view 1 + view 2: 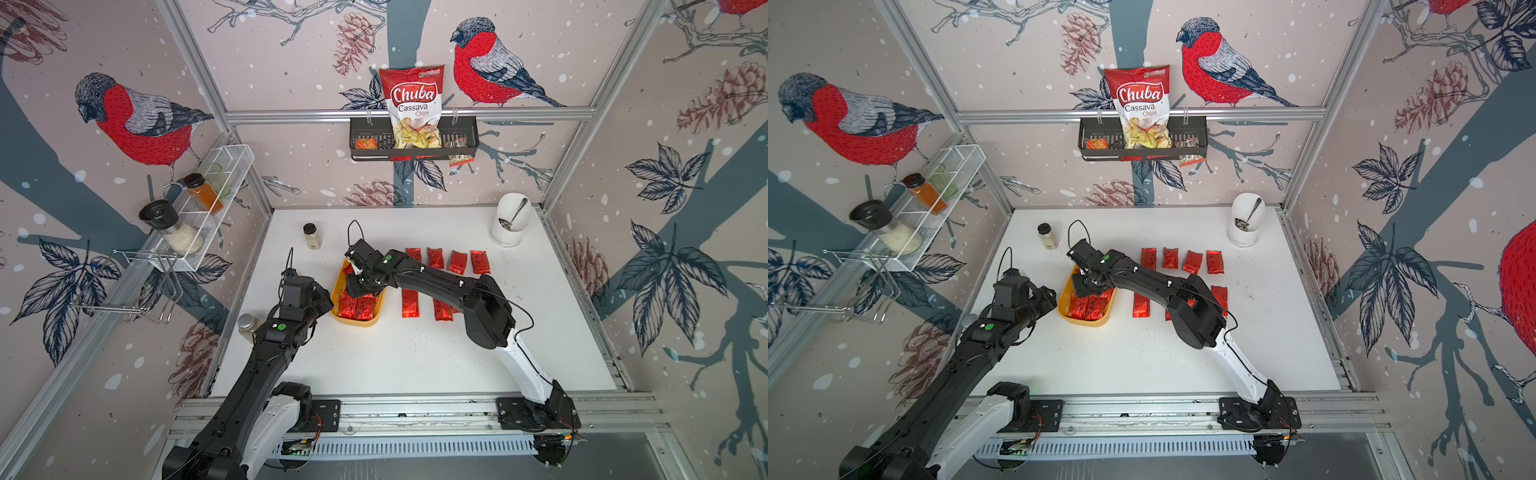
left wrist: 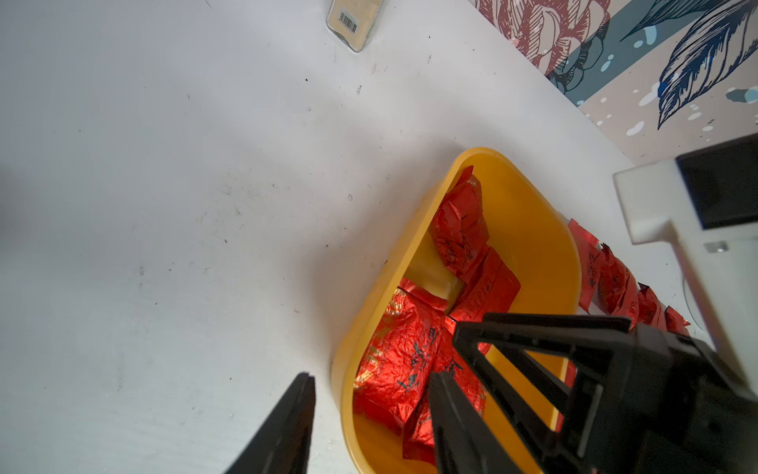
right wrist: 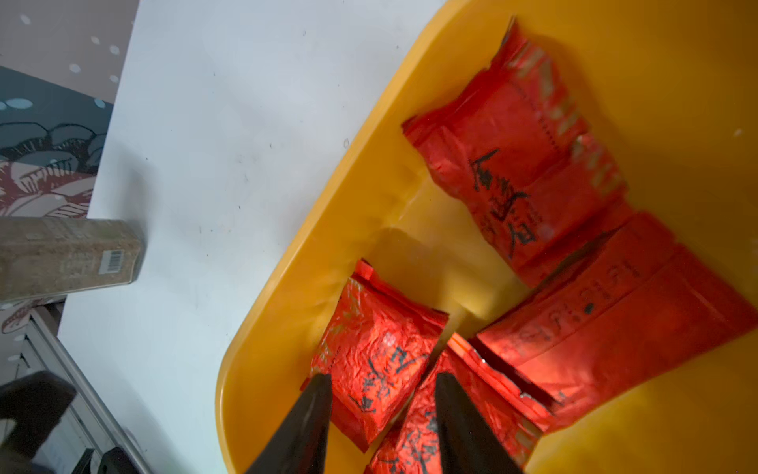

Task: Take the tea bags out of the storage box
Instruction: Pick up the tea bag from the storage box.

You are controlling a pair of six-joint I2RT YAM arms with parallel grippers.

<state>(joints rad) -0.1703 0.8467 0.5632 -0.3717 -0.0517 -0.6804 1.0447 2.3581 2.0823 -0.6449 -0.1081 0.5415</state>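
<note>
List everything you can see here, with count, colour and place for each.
tea bags: at least seven, red foil, in two rows on the table right of the box; at least four more inside it
storage box: one, yellow-orange, mid-table
table: one, white
spice jar: one, dark lid, back of table
silver-lidded jar: one, table's left edge
utensil holder: one, white, back right corner, spoon inside
wire basket: one, black, back wall
chips bag: one, red-and-white, in the basket
snack packets: about three, small, at the basket
mesh rack: one, white, left wall, three jars in it
left gripper: black, open, astride the box's rim
right gripper: black, open, over tea bags in the box
</note>
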